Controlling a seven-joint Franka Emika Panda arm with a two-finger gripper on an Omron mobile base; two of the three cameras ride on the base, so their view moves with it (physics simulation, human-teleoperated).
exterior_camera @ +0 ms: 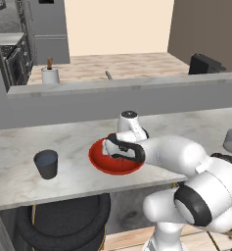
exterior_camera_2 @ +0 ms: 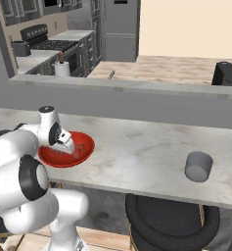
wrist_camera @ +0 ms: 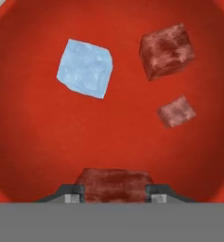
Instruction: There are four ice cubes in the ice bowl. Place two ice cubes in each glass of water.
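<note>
While the gripper (wrist_camera: 112, 197) is reaching down into the red bowl (exterior_camera: 99, 164) on the counter (exterior_camera_2: 137, 152), its jaws are closing on one ice cube (wrist_camera: 112, 185); three cubes (wrist_camera: 84, 68) are lying loose.

I can read no text, label, brand, number or sign on any surface before me.
</note>
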